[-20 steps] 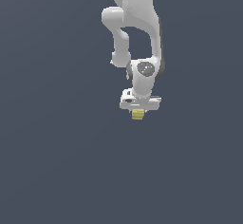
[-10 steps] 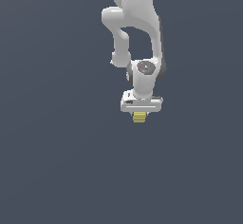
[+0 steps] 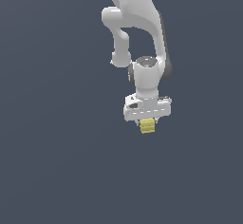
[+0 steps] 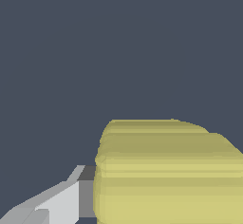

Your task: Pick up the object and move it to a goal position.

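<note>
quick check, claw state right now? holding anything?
Claw: closed on the pale-yellow ridged object, which sits right under the white claw body; one finger presses its side.

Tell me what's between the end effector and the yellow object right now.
Nothing. In the wrist view a grey finger sits right against the yellow object, with no gap. In the exterior view the object hangs directly under the end effector.
</note>
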Available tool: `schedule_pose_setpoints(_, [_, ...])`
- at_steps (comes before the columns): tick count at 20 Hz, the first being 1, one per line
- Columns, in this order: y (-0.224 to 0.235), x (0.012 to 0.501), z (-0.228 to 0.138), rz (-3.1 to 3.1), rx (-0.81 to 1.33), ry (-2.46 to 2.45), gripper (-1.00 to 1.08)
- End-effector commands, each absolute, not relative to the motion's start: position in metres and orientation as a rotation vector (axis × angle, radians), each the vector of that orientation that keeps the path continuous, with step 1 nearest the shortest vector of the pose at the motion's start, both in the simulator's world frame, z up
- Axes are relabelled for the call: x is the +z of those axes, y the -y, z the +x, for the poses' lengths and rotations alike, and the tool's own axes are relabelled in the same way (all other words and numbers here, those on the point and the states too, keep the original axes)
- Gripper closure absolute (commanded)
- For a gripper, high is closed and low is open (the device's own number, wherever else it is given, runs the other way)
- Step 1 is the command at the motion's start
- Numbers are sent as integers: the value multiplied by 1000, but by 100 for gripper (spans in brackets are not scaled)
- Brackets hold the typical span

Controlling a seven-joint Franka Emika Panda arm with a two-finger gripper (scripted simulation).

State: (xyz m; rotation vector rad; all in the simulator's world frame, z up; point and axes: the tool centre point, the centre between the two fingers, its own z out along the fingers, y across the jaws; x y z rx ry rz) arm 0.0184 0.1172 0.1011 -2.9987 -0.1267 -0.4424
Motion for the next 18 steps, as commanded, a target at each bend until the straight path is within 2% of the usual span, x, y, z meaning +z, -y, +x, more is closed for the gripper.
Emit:
schedule_pose_setpoints(1, [-124, 121, 41, -2953, -548, 172, 108])
schedule_pose_setpoints(9, [-146, 194, 98, -2786, -850, 307, 108])
schedule_pose_setpoints(18, [-165, 267, 131, -2614, -1087, 414, 108])
